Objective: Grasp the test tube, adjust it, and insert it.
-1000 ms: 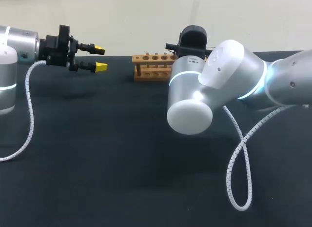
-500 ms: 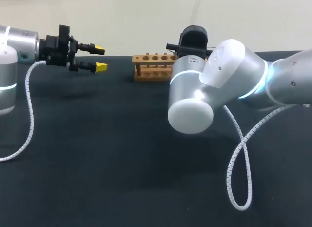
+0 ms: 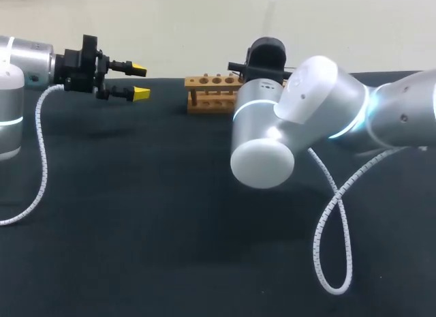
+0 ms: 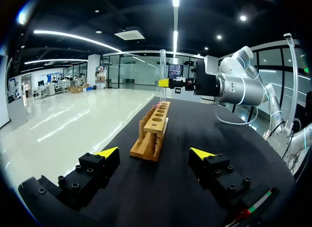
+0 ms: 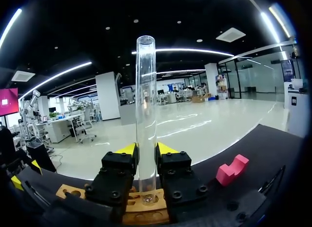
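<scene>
A clear glass test tube (image 5: 146, 114) stands upright between the yellow-tipped fingers of my right gripper (image 5: 146, 150), which is shut on its lower part. Its rounded bottom hangs right over the wooden rack (image 5: 73, 193); I cannot tell whether it is inside a hole. The left wrist view shows the same tube (image 4: 163, 73) held by the right gripper (image 4: 168, 83) above the far end of the rack (image 4: 152, 132). In the head view the right arm's wrist (image 3: 266, 58) hides part of that gripper at the rack's right end. My left gripper (image 3: 139, 82) hovers open to the rack's left, holding nothing.
A small pink block (image 5: 232, 170) lies on the black table beside the right gripper. The right arm's big elbow (image 3: 264, 160) juts over the table's middle, and its coiled cable (image 3: 334, 249) loops down to the cloth. The left arm's cable (image 3: 37, 160) hangs at the left edge.
The right arm's elbow and wrist have shifted slightly to the left. The left arm has stayed where it was.
</scene>
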### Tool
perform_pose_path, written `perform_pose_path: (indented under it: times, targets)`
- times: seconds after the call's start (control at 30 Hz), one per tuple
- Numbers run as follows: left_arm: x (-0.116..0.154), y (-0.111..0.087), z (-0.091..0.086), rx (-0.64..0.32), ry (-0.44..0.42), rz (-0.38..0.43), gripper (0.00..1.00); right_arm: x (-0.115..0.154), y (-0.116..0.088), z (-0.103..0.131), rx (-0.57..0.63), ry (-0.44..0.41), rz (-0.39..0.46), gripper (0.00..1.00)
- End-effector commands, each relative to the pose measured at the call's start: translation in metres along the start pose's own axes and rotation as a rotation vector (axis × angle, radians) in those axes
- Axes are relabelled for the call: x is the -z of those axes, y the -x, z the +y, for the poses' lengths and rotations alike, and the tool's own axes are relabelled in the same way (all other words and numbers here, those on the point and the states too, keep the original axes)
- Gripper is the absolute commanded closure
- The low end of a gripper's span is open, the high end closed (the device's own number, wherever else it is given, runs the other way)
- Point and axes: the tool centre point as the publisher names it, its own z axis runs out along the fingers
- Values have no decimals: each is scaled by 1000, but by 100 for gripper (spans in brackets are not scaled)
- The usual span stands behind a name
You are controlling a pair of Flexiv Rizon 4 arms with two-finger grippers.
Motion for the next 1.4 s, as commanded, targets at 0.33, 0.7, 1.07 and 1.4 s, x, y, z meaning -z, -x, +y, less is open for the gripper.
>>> perform_pose_path:
  times: [0.33, 0.7, 1.07, 1.4]
  targets:
    - [0, -1, 2, -3, -5, -2, 0, 0, -13, -2, -12, -16, 2, 100]
    - [0, -1, 2, -3, -5, -2, 0, 1, -26, 2, -21, -1, 24, 100]
    - [0, -1, 2, -3, -5, -2, 0, -1, -36, -5, -17, 3, 45, 100]
    - [0, -1, 2, -3, -5, -2, 0, -1, -40, -4, -12, 25, 60, 100]
